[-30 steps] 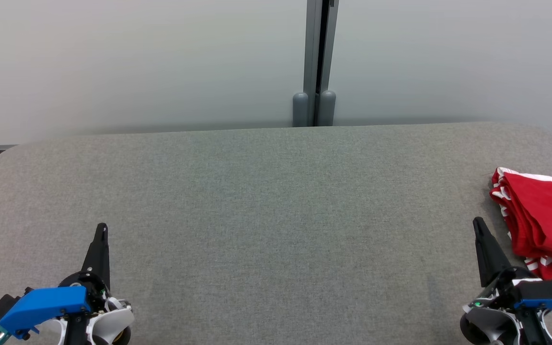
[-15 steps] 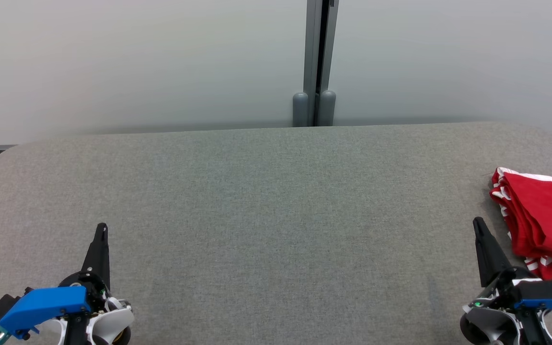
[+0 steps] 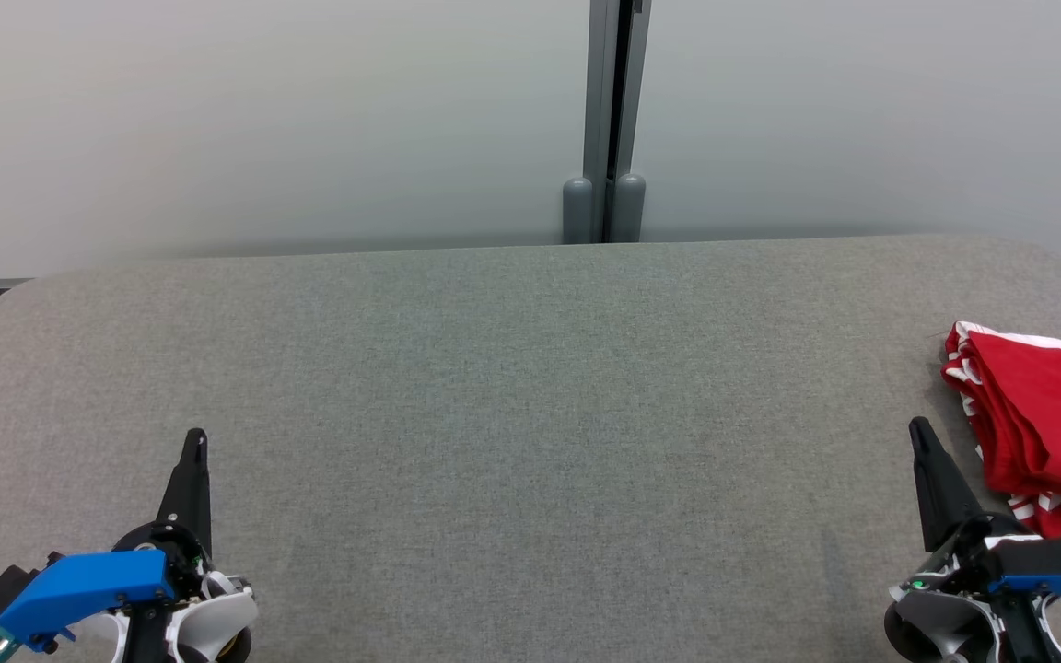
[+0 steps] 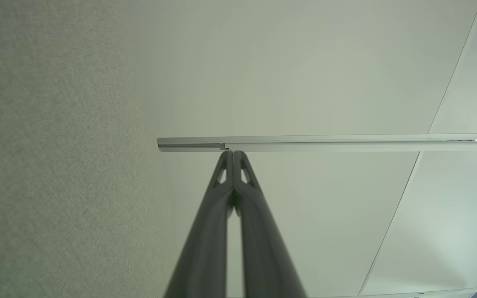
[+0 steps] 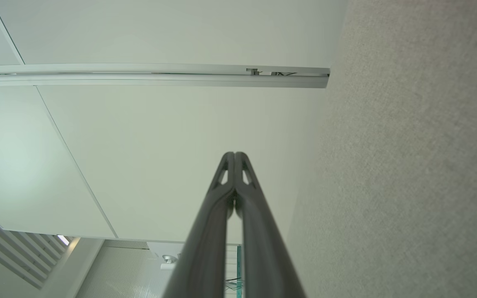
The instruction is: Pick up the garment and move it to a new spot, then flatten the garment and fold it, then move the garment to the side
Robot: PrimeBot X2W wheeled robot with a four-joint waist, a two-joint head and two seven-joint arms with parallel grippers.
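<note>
A red garment [image 3: 1046, 419] with white trim lies folded in a pile at the far right of the grey felt table [image 3: 512, 396], partly cut off by the picture's edge. My right gripper [image 3: 919, 431] stands just left of it, shut and empty, tips touching in the right wrist view [image 5: 234, 155]. At the lower left my left gripper [image 3: 195, 439] is far from the garment. It is shut with nothing in it, its fingers pressed together in the left wrist view [image 4: 233, 154].
A pale partition wall [image 3: 263, 120] runs along the table's far edge, with a grey post [image 3: 606, 120] at its middle. The table's corners are rounded, and its far edge shows in both wrist views.
</note>
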